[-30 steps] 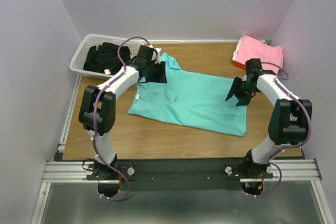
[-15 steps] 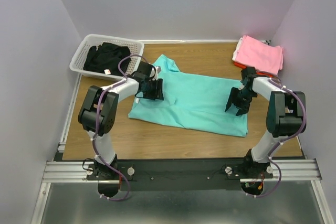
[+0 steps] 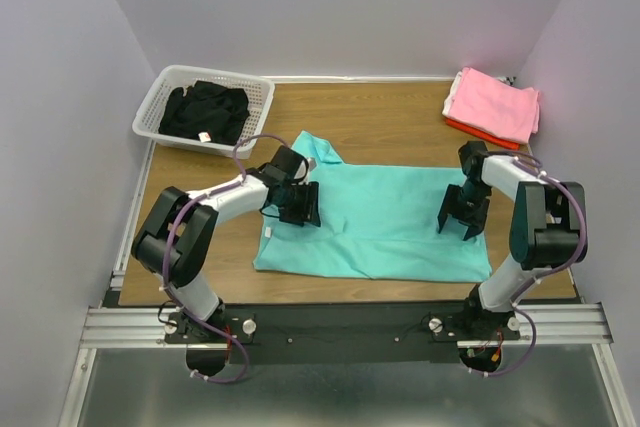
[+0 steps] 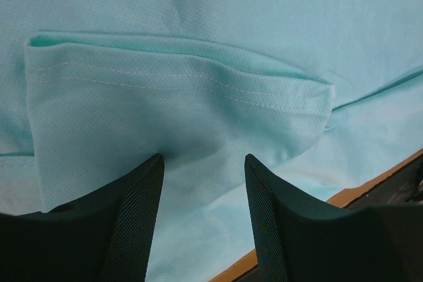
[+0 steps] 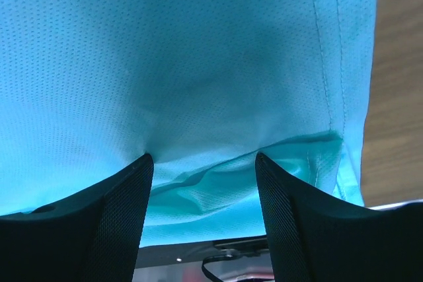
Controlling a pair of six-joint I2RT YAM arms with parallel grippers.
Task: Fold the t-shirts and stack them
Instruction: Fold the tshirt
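Both claws were part open on the turquoise t-shirt [image 3: 375,222], which lay flat mid-counter [image 3: 400,117]. Left claw [image 4: 201,163] was over a hemmed fold; right claw [image 5: 201,160] was over cloth near the shirt's right edge. Pink t-shirt [image 3: 495,102] stacked far right; basket [image 3: 160,107] far left.

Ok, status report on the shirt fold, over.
Left gripper and right gripper both part open on turquoise t-shirt. Shirt on table, near half folded. Nothing in the way.

White-and-black arms, purple cables, textured black fingers [image 4: 132,229]
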